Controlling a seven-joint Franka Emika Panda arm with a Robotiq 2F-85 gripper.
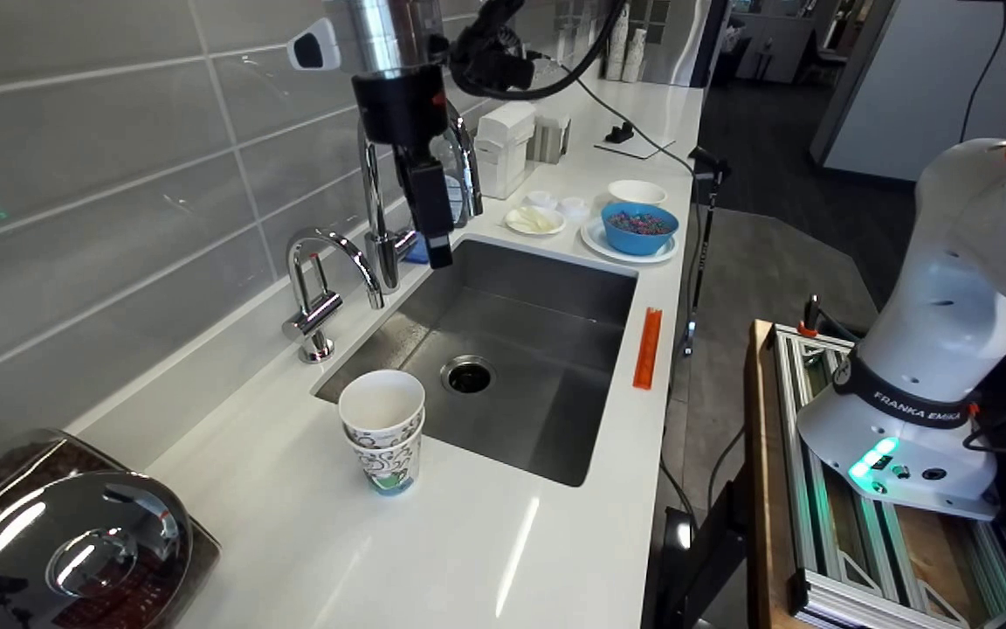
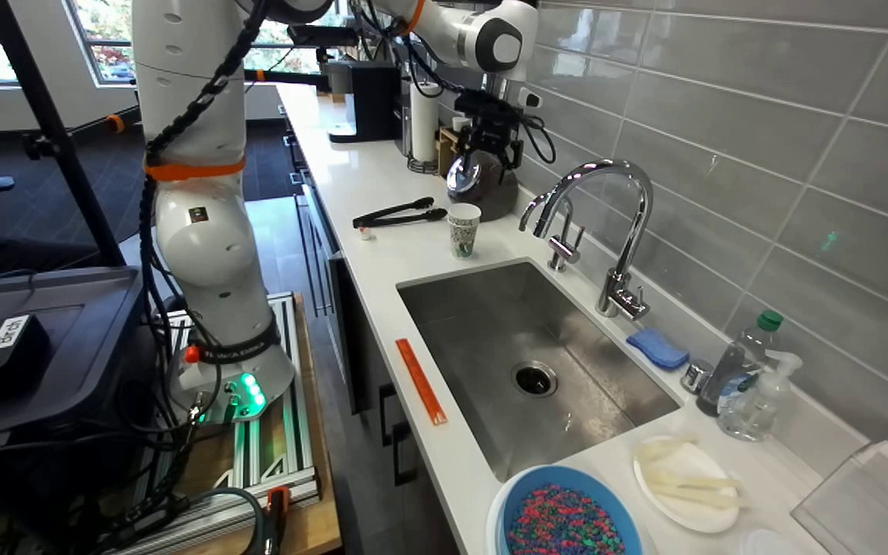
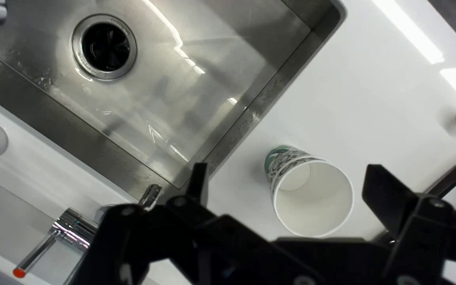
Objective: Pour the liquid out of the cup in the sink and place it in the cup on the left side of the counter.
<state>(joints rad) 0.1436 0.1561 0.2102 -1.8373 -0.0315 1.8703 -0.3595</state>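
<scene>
Two white paper cups (image 1: 381,428) with a grey swirl print are stacked one inside the other and stand upright on the counter beside the sink's end edge. The stack also shows in an exterior view (image 2: 463,231) and in the wrist view (image 3: 311,198), where the upper cup's inside looks white with no liquid visible. The steel sink (image 1: 547,349) has a drain and some wet marks on its floor. My gripper (image 3: 285,168) is open and empty above the counter, the stack showing between its fingers without touching them. In an exterior view its black fingers (image 1: 440,249) point down.
Two chrome faucets (image 2: 629,231) stand along the wall side. A jar with a shiny lid (image 1: 75,550) and black tongs (image 2: 398,214) lie near the cups. An orange strip (image 1: 647,349) lies on the front edge. A blue bowl (image 1: 638,231) stands past the sink.
</scene>
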